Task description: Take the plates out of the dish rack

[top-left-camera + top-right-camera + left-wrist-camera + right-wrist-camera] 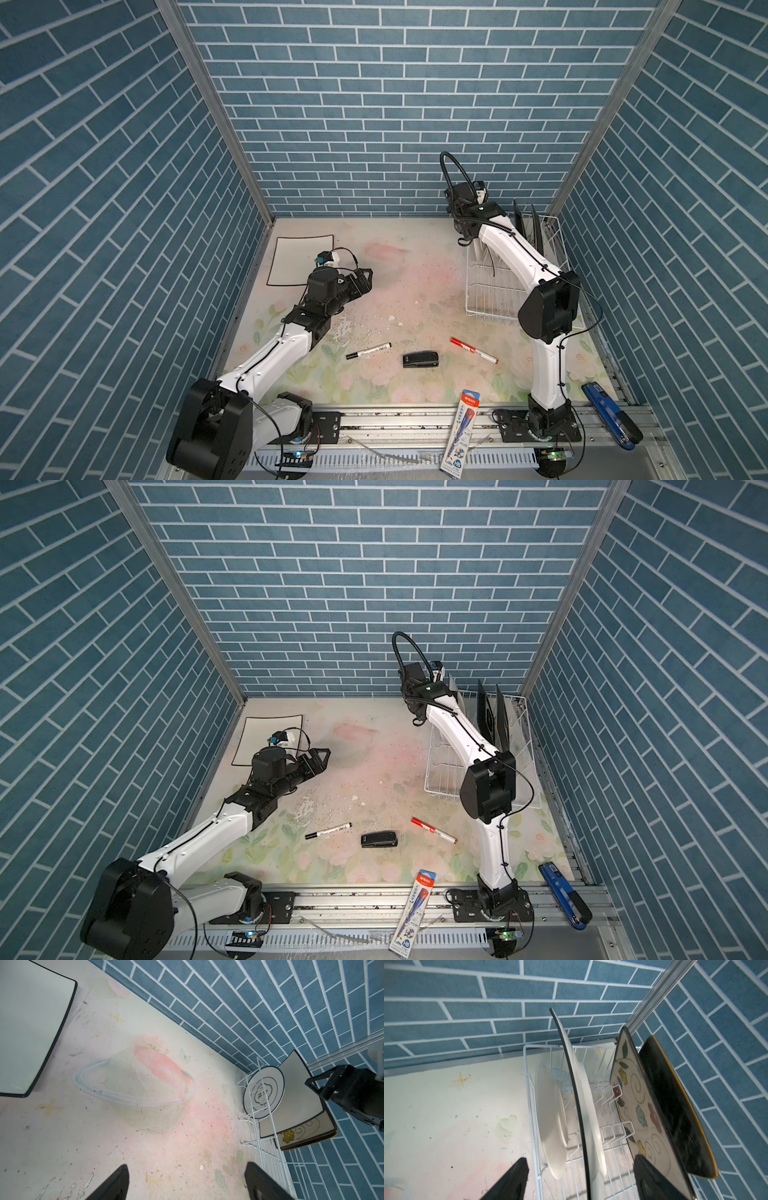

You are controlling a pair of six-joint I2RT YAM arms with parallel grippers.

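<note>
The white wire dish rack [490, 291] stands at the back right. Upright in it are a small round white plate [550, 1118], a square white plate with a black rim [583, 1093], a flower-patterned plate [633, 1093] and a black plate [675, 1105]. My right gripper [580, 1159] hangs over the rack's far end, open, its jaws straddling the round plate and the black-rimmed one without touching them. Another square white plate [299, 257] lies flat at the back left. Just right of it, my left gripper [365, 276] hovers open and empty above the mat.
On the front half of the mat lie a black marker [369, 351], a black stapler [420, 359] and a red marker [473, 350]. A pencil pack [461, 428] and a blue tool [611, 415] rest on the front rail. Blue brick walls close three sides.
</note>
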